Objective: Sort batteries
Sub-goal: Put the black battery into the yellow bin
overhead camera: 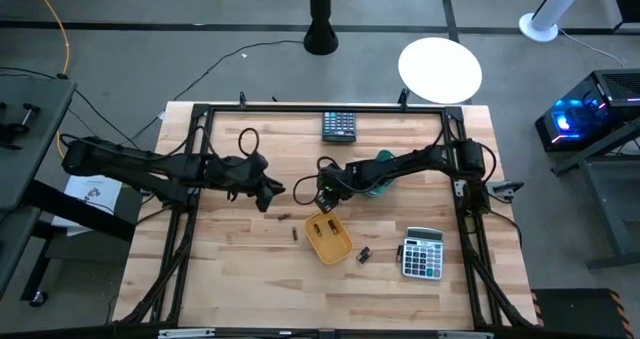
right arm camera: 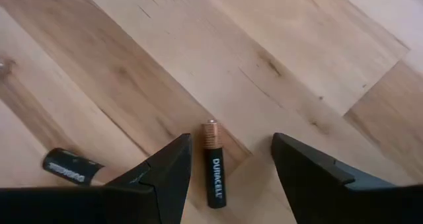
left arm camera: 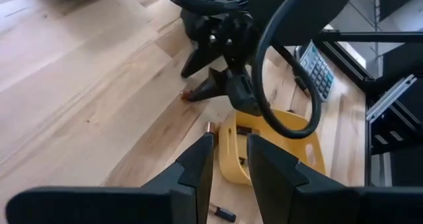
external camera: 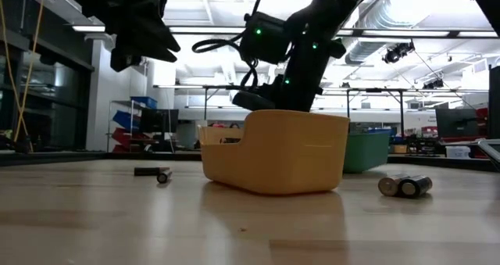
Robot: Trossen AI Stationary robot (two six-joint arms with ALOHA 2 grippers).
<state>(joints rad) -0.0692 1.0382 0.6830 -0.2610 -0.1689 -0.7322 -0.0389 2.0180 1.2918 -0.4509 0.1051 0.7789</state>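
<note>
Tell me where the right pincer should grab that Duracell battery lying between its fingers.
Grip the Duracell battery across the middle of its black barrel, coming straight down. It lies flat on the table, and the open right pincer already straddles its sides.

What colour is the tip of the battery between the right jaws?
Copper, on a black battery; the right wrist view shows it best.
</note>
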